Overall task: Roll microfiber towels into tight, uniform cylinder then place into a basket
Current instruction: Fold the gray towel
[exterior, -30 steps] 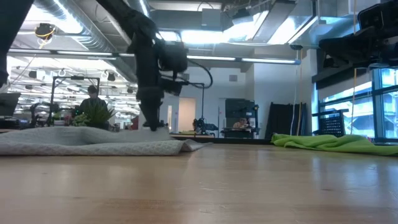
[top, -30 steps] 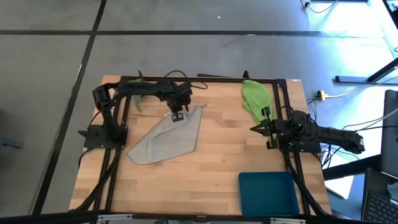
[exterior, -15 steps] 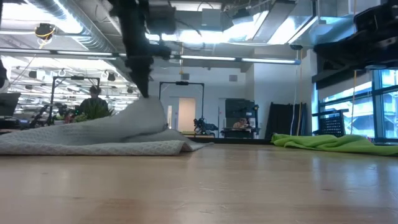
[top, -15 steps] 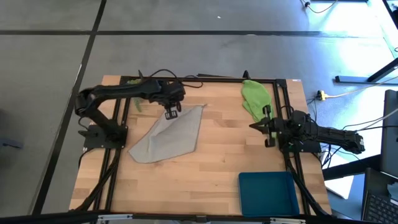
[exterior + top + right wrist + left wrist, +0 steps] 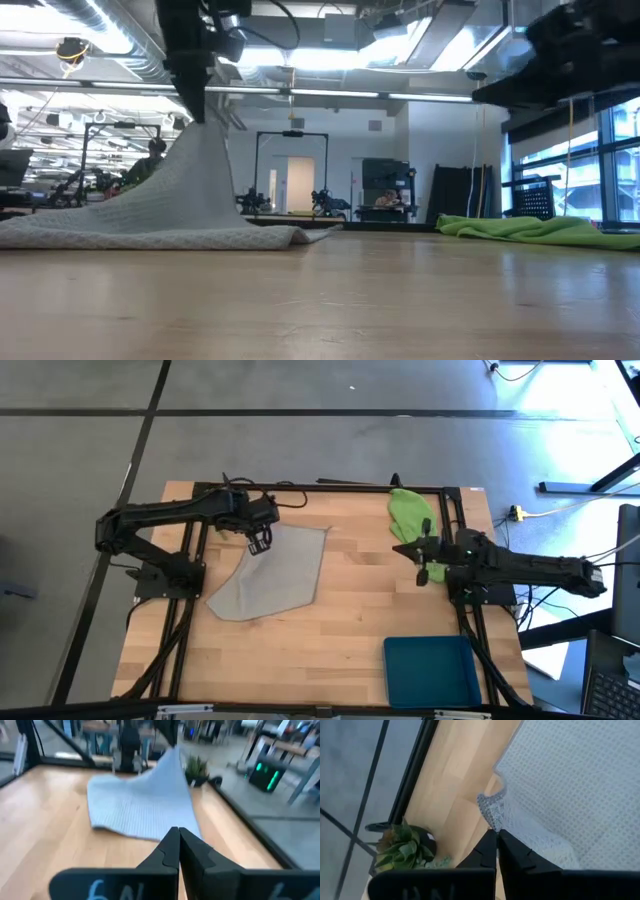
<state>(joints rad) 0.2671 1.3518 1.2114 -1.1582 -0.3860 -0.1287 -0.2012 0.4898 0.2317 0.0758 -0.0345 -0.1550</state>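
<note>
The pale grey towel (image 5: 277, 572) lies on the wooden table left of centre, one far corner pulled up into a tent (image 5: 195, 170). My left gripper (image 5: 258, 546) is shut on that corner, above the table. The lime green towel (image 5: 410, 518) lies crumpled at the far right. The teal basket (image 5: 430, 668) sits at the near right edge. My right gripper (image 5: 422, 563) hovers shut with nothing in it at the near left edge of the green towel, pointing toward the grey towel (image 5: 142, 800). My left gripper pinches the grey towel's far left corner (image 5: 491, 816) between its two fingers, coming from above at a slant. The cloth hangs below the fingertips (image 5: 200, 118) in a sloping sheet. The rest of the towel (image 5: 150, 232) stays flat on the table.
A small leafy green plant (image 5: 406, 848) stands by the black frame rail at the far left, close to my left gripper. Black frame rails (image 5: 190, 610) run along the table's left, right and far sides. Bare wood lies between the grey towel and the basket.
My left gripper has risen and gone toward the table's left edge, still shut on the grey towel's corner. The corner has lifted from flat into a tall tent and the far end has spread wider; the near part has stayed put. My right gripper has moved a little, mainly toward the table's far edge.
</note>
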